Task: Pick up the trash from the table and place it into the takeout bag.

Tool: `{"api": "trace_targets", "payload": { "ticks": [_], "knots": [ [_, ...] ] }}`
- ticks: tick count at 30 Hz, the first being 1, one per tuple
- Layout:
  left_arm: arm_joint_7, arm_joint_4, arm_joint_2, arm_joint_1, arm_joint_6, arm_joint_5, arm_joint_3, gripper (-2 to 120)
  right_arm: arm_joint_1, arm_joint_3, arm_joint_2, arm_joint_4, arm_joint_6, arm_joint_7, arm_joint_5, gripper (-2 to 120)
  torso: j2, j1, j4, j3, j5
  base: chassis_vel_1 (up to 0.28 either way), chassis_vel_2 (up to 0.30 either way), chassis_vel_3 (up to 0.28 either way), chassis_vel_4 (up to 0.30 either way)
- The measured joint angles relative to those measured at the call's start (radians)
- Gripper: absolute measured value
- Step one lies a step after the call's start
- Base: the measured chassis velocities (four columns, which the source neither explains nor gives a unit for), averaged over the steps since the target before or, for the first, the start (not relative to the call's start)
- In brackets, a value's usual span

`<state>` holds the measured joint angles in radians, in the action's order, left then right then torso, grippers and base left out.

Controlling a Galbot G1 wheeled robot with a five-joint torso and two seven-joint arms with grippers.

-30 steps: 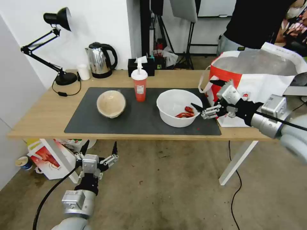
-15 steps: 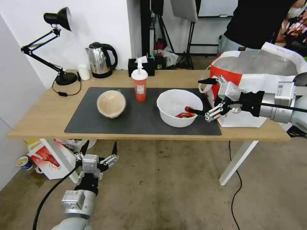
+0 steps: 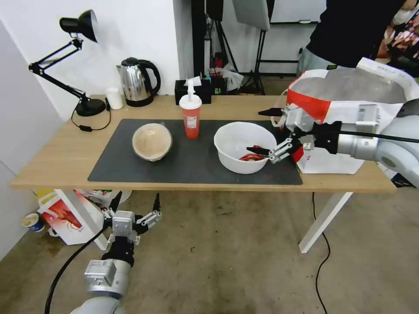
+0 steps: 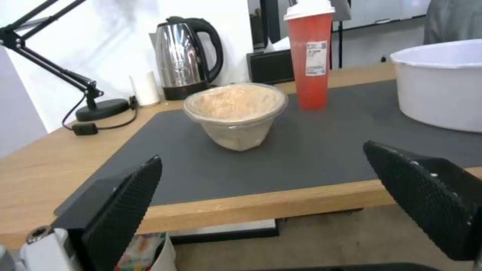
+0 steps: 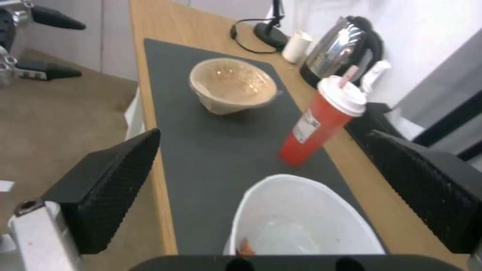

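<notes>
While the right pincer (image 3: 265, 131) sits wide open at the white bowl (image 3: 244, 146), one finger over its rim near the red scraps and the other outside toward the bench's back edge, nothing is gripped. Risk: thin plastic wall could flex or slip from a rim pinch, tipping scraps onto the grey mat (image 3: 192, 165); the bowl could also skid toward the bench's front edge. Bowl is large, white, mostly empty, upright on the mat's right end, just beside the takeout bag (image 3: 349, 109), which stands open at the bench's right end showing foil lining. Tan paper bowl (image 3: 152, 141) and red cup (image 3: 190, 114) stand upright further left on the mat. Left pincer (image 3: 134, 205) is parked open below the bench's front edge, holding nothing.
</notes>
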<state>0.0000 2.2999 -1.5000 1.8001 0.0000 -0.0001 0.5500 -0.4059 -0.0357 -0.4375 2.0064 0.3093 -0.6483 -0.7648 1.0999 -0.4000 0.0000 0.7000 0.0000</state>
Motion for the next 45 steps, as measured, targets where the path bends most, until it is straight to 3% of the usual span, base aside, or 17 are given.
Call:
{"api": "trace_targets", "payload": {
  "ticks": [7,10,21,25,29,30,32,43,45],
  "knots": [
    [0.0,0.0,0.0,0.0,0.0,0.0,0.0,100,0.181,-0.205,-0.047,-0.076,0.003,-0.013,-0.052,100,0.0,0.0,0.0,0.0,0.0,0.0,0.0,0.0,0.0],
    [0.0,0.0,0.0,0.0,0.0,0.0,0.0,100,0.217,-0.246,-0.056,-0.091,0.004,-0.016,-0.062,100,0.0,0.0,0.0003,0.0,-0.0002,0.0,0.0,0.0,0.0],
    [0.0,0.0,0.0,0.0,0.0,0.0,0.0,100,0.235,-0.267,-0.063,-0.098,0.009,-0.014,-0.073,100,0.0,0.0,0.0,0.0,0.0,0.0,0.0,0.0,0.0],
    [0.0,0.0,0.0,0.0,0.0,0.0,0.0,100,0.271,-0.304,-0.082,-0.104,0.045,0.03,-0.123,100,0.0,0.0,-0.0005,0.0,0.0003,0.0,0.0,0.0,0.0],
    [0.0,0.0,0.0,0.0,0.0,0.0,0.0,100,0.325,-0.352,-0.111,-0.109,0.088,0.081,-0.179,100,0.0,0.0,0.0011,0.0,0.0,0.0,0.0,0.0,0.0],
    [0.0,0.0,0.0,0.0,0.0,0.0,0.0,100,0.331,-0.357,-0.111,-0.11,0.089,0.085,-0.182,100,0.0,0.0,0.0,0.0,-0.0005,0.0,0.0,0.0,0.0],
    [0.0,0.0,0.0,0.0,0.0,0.0,0.0,100,0.368,-0.402,-0.13,-0.112,0.129,0.144,-0.24,100,0.0,0.0,-0.0007,0.0,0.0004,0.0,0.0,0.0,0.0],
    [0.0,0.0,0.0,0.0,0.0,0.0,0.0,100,0.506,-0.563,-0.204,-0.127,0.28,0.359,-0.45,100,0.0,0.0,-0.0001,0.0,0.0001,0.0,0.0,0.0,0.0],
    [0.0,0.0,0.0,0.0,0.0,0.0,0.0,100,0.598,-0.669,-0.253,-0.136,0.378,0.499,-0.587,100,0.0,0.0,0.0,0.0,-0.0001,0.0,0.0,0.0,0.0]
  ]
}}
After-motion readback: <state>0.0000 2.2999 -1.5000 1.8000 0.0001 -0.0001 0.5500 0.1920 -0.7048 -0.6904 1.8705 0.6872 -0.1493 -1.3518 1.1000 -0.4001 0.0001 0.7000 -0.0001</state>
